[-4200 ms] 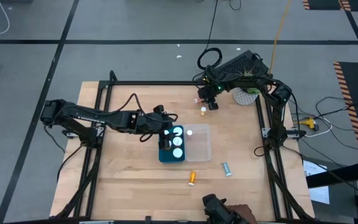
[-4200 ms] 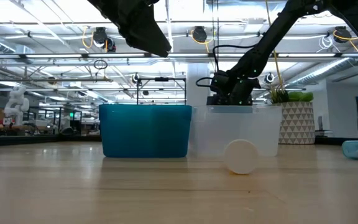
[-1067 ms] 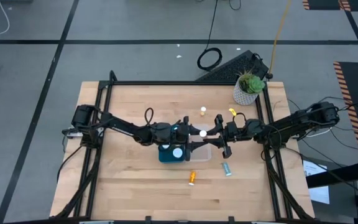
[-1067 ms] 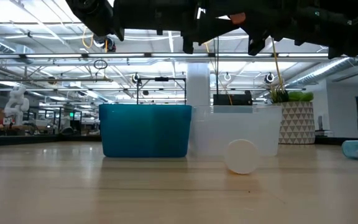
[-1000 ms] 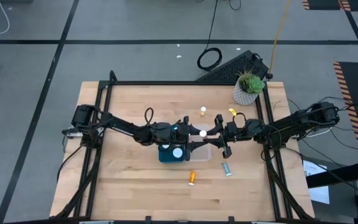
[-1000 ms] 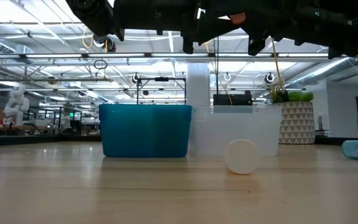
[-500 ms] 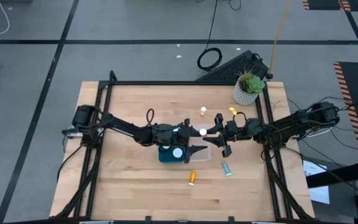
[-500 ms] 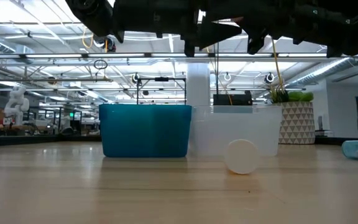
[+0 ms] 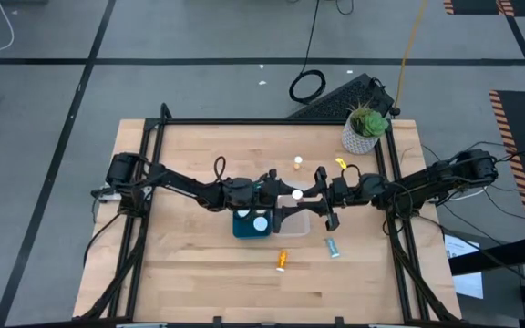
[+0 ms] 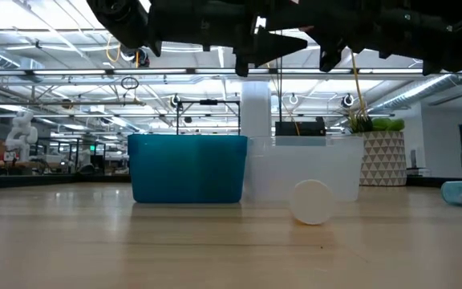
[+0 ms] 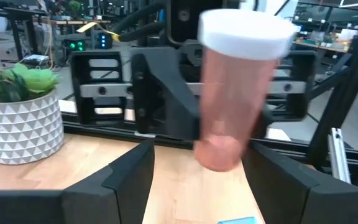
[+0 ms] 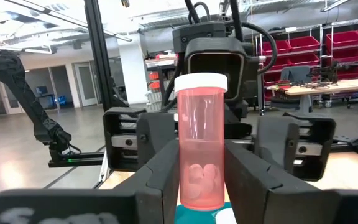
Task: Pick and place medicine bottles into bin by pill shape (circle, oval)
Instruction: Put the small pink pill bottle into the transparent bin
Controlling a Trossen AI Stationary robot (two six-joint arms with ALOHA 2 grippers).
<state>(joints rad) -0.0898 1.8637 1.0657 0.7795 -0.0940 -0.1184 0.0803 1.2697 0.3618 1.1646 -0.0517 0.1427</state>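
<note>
A pink medicine bottle [image 12: 201, 143] with a white cap [image 9: 296, 194] stands upright in the air above the clear bin [image 9: 297, 221], with pills in its bottom. My right gripper [image 12: 202, 186] is shut on it, reaching in from the table's right. My left gripper [image 11: 201, 186] faces it from the left and is open; its fingers stand on either side of the bottle without touching. The teal bin [image 9: 244, 226] beside the clear one holds white-capped bottles [image 9: 260, 222]. My right gripper pinches the lower half of the pink bottle's body [image 12: 199, 177] between its two fingers. The fingers come in level from the table's right side. The bottle stands upright, cap up, lifted clear above the bins.
An orange bottle [image 9: 282, 261] and a teal bottle [image 9: 333, 247] lie on the table near the front of the bins. A small bottle [image 9: 297, 163] stands behind them. A potted plant [image 9: 365, 130] is at the far right corner.
My left gripper has moved a little toward the table's right, closing in on the pink bottle with its fingers apart. My right gripper and the bottle have risen and moved across to above the bins.
</note>
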